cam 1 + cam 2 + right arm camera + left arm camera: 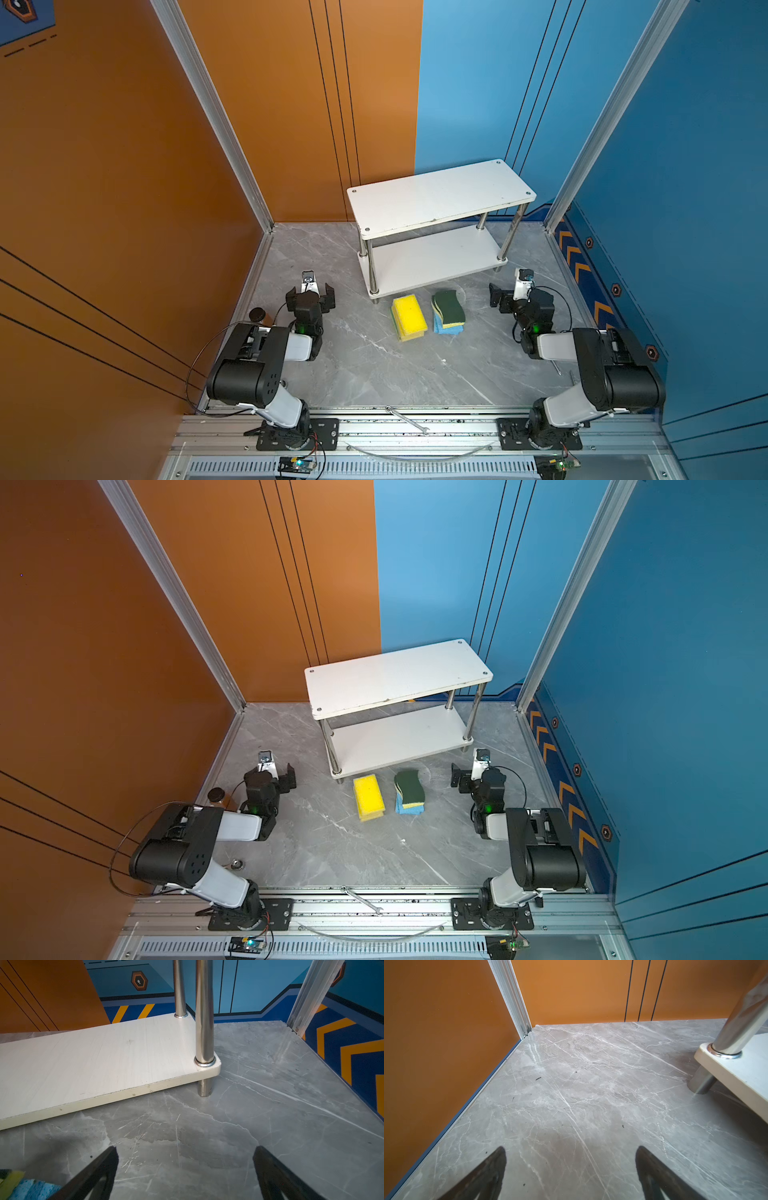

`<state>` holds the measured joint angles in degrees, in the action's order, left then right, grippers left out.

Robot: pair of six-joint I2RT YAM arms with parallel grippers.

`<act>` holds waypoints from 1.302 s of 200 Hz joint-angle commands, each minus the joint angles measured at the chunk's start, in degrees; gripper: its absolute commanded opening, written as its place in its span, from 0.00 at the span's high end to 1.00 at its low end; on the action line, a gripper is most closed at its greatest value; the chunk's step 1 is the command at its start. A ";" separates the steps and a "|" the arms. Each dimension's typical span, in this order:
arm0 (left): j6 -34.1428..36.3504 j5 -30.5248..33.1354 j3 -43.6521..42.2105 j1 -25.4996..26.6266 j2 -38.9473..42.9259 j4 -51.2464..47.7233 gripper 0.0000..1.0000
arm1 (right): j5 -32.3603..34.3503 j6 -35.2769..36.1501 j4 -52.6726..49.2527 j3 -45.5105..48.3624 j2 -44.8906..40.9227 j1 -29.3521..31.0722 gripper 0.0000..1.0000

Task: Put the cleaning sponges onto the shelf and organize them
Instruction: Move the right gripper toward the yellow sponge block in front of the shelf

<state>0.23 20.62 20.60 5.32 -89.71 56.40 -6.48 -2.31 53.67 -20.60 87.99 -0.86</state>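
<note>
Your right gripper is spread wide and empty over the tabletop, just beside the shelf's near right foot. Your left gripper is also spread and holds nothing. The cleaning sponges lie in two stacks in front of the shelf, a green-topped stack nearer this arm and a yellow stack beside it. Both boards are bare. Swing in over the green-topped stack, pinch only its top sponge across the narrow sides, and lift straight up.

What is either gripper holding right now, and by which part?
Nothing is held. The left gripper and right gripper are both open and empty; the sponges lie in two stacks before the shelf.
</note>
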 commanded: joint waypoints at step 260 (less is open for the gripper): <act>5.04 7.90 1.24 13.82 23.37 -16.60 0.02 | 4.44 -14.31 -53.52 -17.99 -26.85 20.54 0.00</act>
<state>6.66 28.32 17.28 16.95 -71.46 53.04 -4.89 -11.27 7.20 -36.12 61.65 14.22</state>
